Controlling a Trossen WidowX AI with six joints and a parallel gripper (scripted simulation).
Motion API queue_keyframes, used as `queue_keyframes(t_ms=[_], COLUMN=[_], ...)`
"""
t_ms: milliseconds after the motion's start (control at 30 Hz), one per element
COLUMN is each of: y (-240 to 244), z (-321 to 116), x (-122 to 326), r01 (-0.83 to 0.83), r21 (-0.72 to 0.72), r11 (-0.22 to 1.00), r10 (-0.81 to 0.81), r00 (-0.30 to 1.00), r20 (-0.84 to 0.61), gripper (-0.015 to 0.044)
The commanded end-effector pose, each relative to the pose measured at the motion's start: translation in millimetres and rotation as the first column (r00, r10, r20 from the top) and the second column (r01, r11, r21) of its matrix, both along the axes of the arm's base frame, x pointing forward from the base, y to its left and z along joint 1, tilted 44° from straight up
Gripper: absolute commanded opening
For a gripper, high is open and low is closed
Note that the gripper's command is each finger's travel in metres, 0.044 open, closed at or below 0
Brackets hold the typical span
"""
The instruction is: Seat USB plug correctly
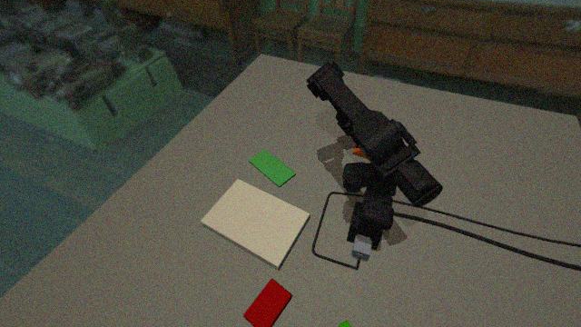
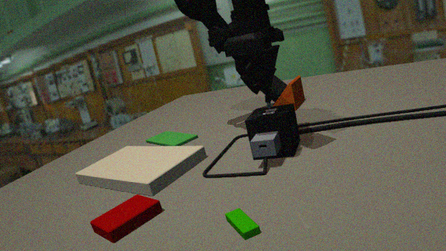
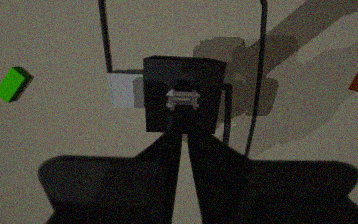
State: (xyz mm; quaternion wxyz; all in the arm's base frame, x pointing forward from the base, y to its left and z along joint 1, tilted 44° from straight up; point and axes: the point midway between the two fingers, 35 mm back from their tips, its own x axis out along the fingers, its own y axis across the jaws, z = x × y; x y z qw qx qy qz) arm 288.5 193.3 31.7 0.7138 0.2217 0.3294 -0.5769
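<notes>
The black power cube (image 2: 282,127) (image 3: 160,85) stands on the table, with a grey block (image 1: 361,247) (image 2: 263,145) (image 3: 121,90) on its side face. The USB plug (image 3: 182,98) (image 2: 270,111) shows as a small silver piece in the socket on top of the cube. My gripper (image 3: 184,127) (image 2: 269,103) points down right over the cube's top, its fingers nearly together and shut on the plug. In the top view the arm hides the cube's top. I cannot tell how deep the plug sits.
A thin black cable loop (image 1: 318,232) (image 2: 223,160) lies left of the cube. Two thick cables (image 1: 477,232) (image 2: 366,118) run right. An orange wedge (image 2: 290,94) stands behind the cube. A cream slab (image 1: 256,220) (image 2: 143,167), green tile (image 1: 272,168) (image 2: 171,138), red block (image 1: 268,302) (image 2: 125,216) and small green block (image 2: 242,223) (image 3: 12,84) lie nearby.
</notes>
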Motion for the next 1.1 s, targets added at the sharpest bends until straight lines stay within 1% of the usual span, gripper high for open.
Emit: queue_keyframes(t_ms=[0,1067], y=[-0.1,-2.7], z=[-1.4,-4.1], x=[-0.2,0.3], r01=[0.004,0.004], r21=[0.002,0.001], r11=[1.0,1.0], r10=[-0.004,-0.004], r00=[1.0,1.0], r20=[0.002,0.002], gripper=[0.0,0.0])
